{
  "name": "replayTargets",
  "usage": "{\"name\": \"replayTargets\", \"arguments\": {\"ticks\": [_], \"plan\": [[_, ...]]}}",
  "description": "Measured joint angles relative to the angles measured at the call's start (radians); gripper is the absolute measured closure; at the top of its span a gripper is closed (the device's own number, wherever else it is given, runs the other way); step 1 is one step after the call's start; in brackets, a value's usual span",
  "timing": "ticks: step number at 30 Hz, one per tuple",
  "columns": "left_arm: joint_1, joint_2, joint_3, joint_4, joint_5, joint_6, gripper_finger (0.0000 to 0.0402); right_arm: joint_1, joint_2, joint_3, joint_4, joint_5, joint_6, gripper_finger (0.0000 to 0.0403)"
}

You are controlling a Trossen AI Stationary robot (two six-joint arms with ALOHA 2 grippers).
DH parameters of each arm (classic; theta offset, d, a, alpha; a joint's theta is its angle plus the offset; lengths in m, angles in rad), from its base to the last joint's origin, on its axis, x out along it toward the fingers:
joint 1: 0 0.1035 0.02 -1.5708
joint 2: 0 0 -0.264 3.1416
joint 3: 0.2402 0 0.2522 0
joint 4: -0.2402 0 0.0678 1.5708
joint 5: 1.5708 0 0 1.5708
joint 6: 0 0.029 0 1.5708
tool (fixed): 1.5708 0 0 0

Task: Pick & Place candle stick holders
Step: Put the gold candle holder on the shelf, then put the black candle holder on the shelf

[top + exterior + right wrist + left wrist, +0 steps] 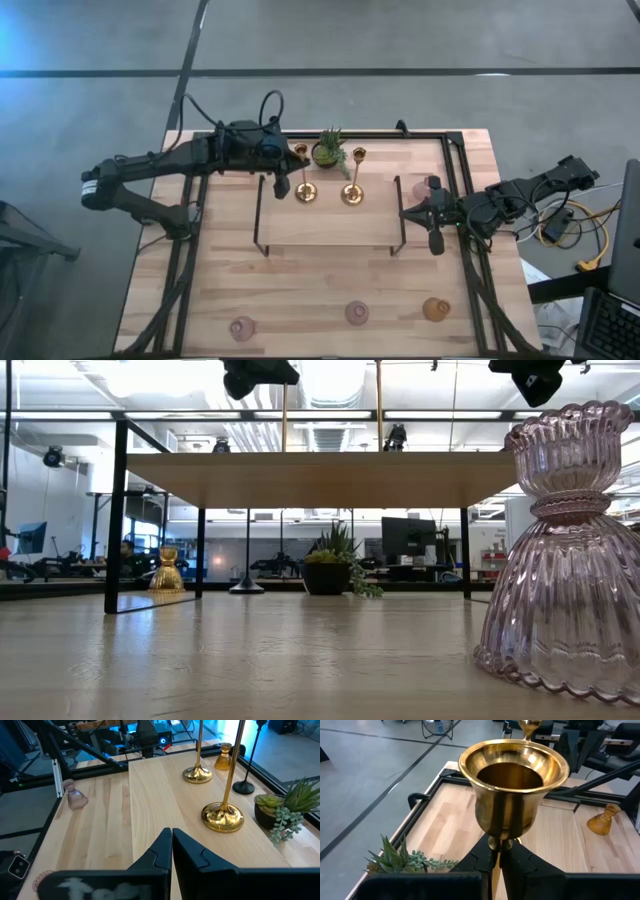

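Observation:
Two slim gold holders stand on a raised wooden shelf (330, 225) in the middle of the table. My left gripper (292, 158) is shut on the left gold holder (304, 175), just under its cup. The right gold holder (352, 188) stands free on its round base. My right gripper (408, 212) is shut and empty over the shelf's right end. A slim black holder (245, 785) stands on its base behind the shelf. Two pink squat holders (242, 327) (357, 313) and an amber one (436, 309) stand near the front edge. My left gripper pinches the gold holder's stem (499, 844) between its two fingers, right below the cup. The fingers come about level from the table's far left and lie across the stem. The holder stays upright, and its base (305, 193) looks set on the shelf.
A small potted green plant (330, 150) stands behind the shelf, between the two gold holders' tops. A small amber holder (223, 756) stands beyond the gold ones. Black frame rails (455, 170) run along the table's sides. Bare table lies in front of the shelf.

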Motion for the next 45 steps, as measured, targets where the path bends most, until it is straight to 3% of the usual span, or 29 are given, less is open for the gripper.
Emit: {"name": "replayTargets", "arguments": {"ticks": [16, 32, 45], "plan": [[0.004, 0.000, -0.002, -0.006, 0.026, -0.014, 0.0356, 0.000, 0.000, 0.000, 0.000, 0.000, 0.000, 0.0394], [0.004, -0.043, -0.002, -0.006, 0.037, -0.014, 0.0222, 0.000, 0.000, 0.001, 0.000, -0.001, 0.004, 0.0394], [0.004, -0.129, -0.002, -0.178, 0.037, 0.017, 0.0195, 0.000, -0.001, 0.001, 0.028, -0.001, 0.004, 0.0394]]}}
